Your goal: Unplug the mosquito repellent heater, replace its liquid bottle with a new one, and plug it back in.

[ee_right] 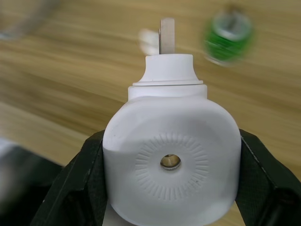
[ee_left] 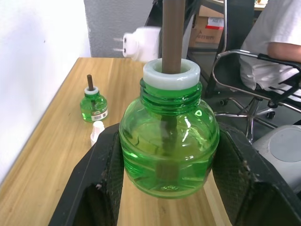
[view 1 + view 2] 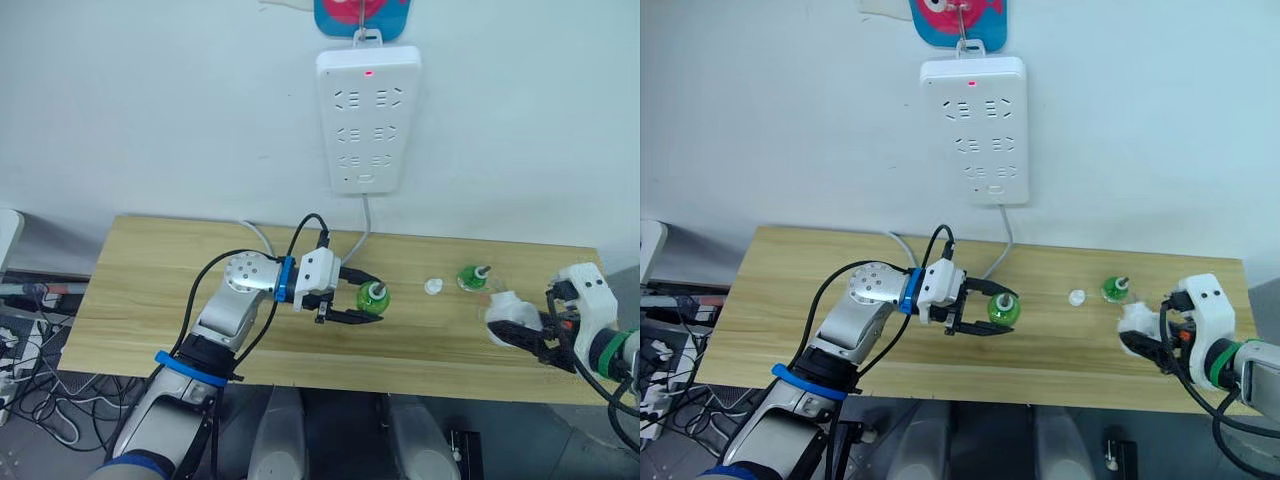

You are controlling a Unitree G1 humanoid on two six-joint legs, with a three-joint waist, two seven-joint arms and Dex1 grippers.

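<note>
The left gripper [image 3: 352, 302] clamps a partly filled green bottle [image 3: 374, 297], wick up, mid-worktop, while the right gripper [image 3: 520, 335] grips the mosquito repellent heater [image 3: 507, 312] well apart near the right edge.

- You get bright, even light in both head views; the wall [image 3: 150, 110] looks flat white, shadows soft.
- The green bottle [image 2: 168, 141] shows small glints, sharp up close.
- Behind the heater [image 1: 171, 162], your worktop [image 1: 70, 84] is smeared with blur.

Glossy green against matt white

The bottle [image 2: 168, 146] gleams, clear green and smooth, ribbed at the neck, with a dull brown wick [image 2: 172, 33]; the heater [image 1: 169, 165] is matt white plastic; the table [image 3: 150, 290] shows pale wood grain; the black fingers [image 2: 101, 183] look finely textured.
</note>
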